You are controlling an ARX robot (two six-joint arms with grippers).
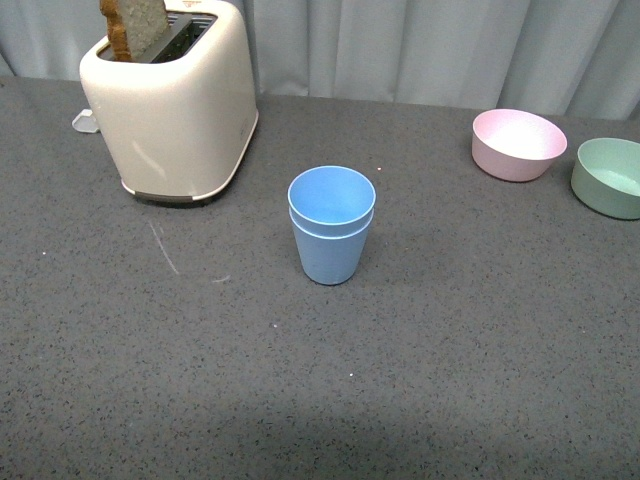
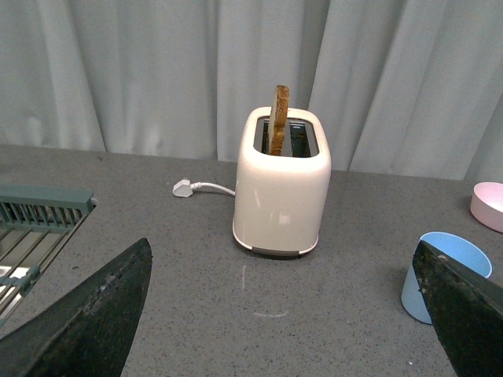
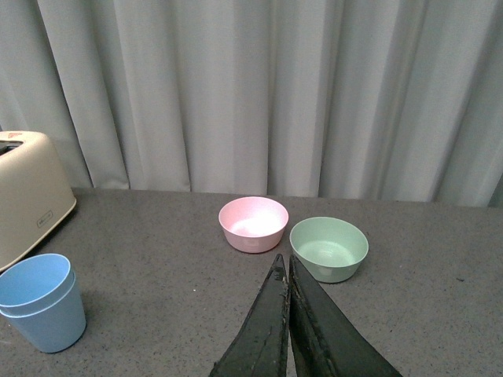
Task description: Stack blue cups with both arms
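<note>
Front view: I find the blue cups (image 1: 331,225) nested upright at mid-bench — no arm in sight. Left wrist: left tool (image 2: 283,314) spread wide, stack beside one finger. Right wrist: right tool (image 3: 288,294) clenched empty, stack well aside.

One of the cups (image 1: 331,228) sat nested inside the other, upright near the middle of the table (image 1: 450,340) ahead of me; the toaster (image 1: 175,105) stood behind them to the left, bread (image 1: 135,25) upright in its slot; two bowls (image 1: 518,144) sat side by side, far right; a plug (image 2: 182,188) lay behind the toaster.
</note>
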